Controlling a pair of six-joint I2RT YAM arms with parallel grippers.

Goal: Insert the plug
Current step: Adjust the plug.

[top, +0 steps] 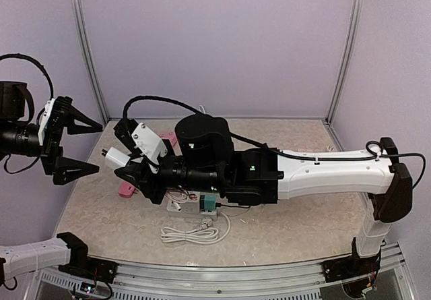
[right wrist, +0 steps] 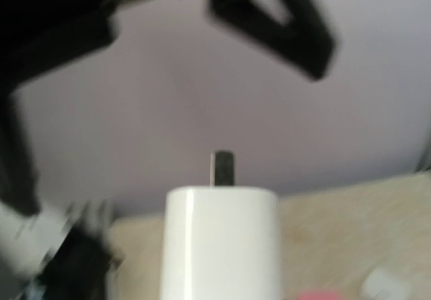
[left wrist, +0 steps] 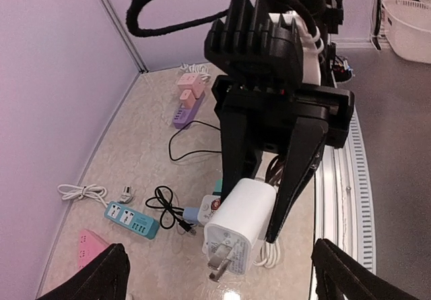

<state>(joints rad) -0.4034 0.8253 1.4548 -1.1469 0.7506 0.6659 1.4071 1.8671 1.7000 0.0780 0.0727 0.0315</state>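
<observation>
Worktop (top: 296, 229) carries several power strips. A white strip (top: 190, 205) lies directly under the right arm (top: 323, 168).

1. The right gripper (top: 126, 160) pinches the white plug (left wrist: 239, 229) by its body, well above the worktop.
2. The left gripper (top: 99, 146) is spread wide, holds nothing, and faces the prongs (left wrist: 219, 261).
3. The intended socket cannot be told.
4. Likely procedure: turn the prongs downward and square them to the slots before descending.
5. Press straight, without tilt.
6. Brace the strip with the free gripper if it slides.
</observation>
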